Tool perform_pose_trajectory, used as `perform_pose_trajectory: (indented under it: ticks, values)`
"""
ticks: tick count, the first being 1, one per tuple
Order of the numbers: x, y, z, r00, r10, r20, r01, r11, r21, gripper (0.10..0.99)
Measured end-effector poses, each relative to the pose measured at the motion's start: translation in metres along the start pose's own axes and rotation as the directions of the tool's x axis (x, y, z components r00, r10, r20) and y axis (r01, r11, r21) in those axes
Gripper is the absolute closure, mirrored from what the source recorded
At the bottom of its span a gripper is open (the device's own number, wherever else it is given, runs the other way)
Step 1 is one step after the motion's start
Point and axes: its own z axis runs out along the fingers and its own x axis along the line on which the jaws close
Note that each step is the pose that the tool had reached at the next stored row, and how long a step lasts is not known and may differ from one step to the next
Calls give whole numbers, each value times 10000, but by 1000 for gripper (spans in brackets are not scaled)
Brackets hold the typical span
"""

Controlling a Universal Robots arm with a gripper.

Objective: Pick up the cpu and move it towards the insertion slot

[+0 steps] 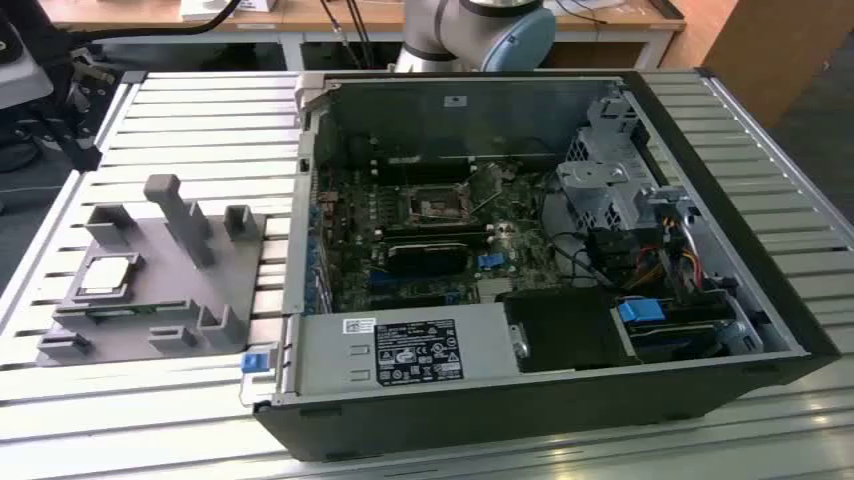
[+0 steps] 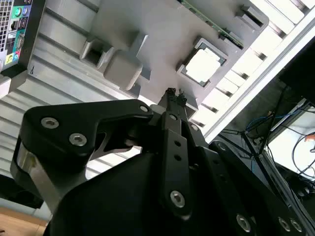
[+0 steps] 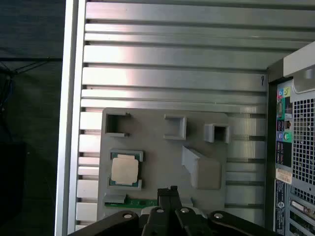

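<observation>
The cpu [image 1: 107, 275] is a flat silver square lying in a recess of the grey holder tray [image 1: 200, 300], at the exterior view's left. Both wrist views look down on the cpu [image 2: 204, 66] [image 3: 124, 169] from well above. My gripper [image 2: 173, 94] [image 3: 168, 190] hangs over the tray, a little to one side of the chip, with its black fingertips [image 2: 169, 98] pressed together and nothing between them. The insertion slot [image 1: 438, 207] is the small metal-framed socket with a dark centre on the board inside the open computer case [image 1: 694, 150].
The tray carries upright posts [image 1: 180, 215] and a green board strip [image 3: 138, 202] along one edge. The slatted aluminium table [image 1: 200, 120] ends close to the tray. The case wall [image 3: 295, 147] stands beside the tray. The arm's base [image 1: 481, 30] stands behind the case.
</observation>
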Motion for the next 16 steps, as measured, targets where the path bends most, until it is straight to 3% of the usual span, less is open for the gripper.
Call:
perform_pose_trajectory:
  ticks: [16]
  values:
    - [27,0,0,10000,0,0,0,10000,0,980]
